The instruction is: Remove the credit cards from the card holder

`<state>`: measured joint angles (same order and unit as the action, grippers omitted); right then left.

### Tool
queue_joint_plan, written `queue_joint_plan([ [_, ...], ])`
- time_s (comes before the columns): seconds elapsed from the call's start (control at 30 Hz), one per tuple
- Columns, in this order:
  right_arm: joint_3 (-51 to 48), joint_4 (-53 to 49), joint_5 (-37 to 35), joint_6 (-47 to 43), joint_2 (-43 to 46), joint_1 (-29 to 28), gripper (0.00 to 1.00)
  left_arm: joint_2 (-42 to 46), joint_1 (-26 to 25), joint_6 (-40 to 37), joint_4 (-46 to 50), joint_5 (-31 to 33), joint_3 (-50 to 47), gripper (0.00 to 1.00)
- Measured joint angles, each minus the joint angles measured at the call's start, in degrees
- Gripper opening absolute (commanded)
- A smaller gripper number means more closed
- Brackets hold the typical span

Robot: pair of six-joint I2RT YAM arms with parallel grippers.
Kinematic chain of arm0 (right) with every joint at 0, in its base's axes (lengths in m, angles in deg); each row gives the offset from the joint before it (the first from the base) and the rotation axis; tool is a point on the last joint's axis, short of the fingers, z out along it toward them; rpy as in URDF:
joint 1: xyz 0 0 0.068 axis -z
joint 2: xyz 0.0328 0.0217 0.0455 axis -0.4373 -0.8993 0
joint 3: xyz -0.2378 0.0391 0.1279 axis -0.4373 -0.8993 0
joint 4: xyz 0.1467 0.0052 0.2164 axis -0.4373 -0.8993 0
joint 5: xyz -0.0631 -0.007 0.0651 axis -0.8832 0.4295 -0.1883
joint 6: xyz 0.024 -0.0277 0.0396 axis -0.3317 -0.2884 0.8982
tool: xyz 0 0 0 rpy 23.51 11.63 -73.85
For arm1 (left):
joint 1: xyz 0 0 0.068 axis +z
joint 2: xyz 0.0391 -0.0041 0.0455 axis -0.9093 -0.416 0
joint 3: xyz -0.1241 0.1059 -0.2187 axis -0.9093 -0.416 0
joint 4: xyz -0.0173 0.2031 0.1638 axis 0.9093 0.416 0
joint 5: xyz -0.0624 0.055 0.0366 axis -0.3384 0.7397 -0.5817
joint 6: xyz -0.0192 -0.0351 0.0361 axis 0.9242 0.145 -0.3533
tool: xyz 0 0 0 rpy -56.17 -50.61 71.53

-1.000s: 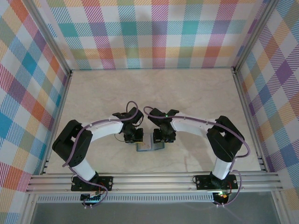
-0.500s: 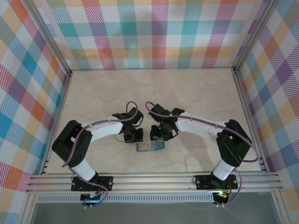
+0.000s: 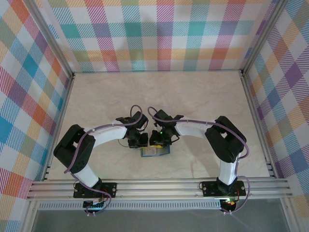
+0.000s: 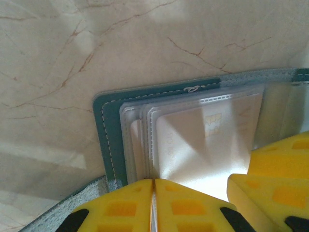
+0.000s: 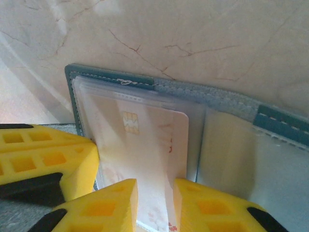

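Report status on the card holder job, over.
Left end effector shut at card holder edge. Right end effector part-open over credit card, not yet out. Nothing blocking.

Robot test cell, lab-type. Plaid panel walls [image 3: 159,34] at top, left and right of frame. Aluminium rail [image 3: 159,186] across bottom, two robot arms [image 3: 104,133] bolted there. Marble-look tabletop [image 3: 203,96].
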<state>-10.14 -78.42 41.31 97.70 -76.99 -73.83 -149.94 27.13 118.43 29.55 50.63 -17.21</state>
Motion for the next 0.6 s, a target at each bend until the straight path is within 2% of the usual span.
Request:
queue_joint_plan([
  [0.6, 0.15, -2.56, -3.45, -0.72, 2.23, -0.07, 0.29, 0.31, 0.00, -0.02, 0.42, 0.66, 0.00, 0.11],
])
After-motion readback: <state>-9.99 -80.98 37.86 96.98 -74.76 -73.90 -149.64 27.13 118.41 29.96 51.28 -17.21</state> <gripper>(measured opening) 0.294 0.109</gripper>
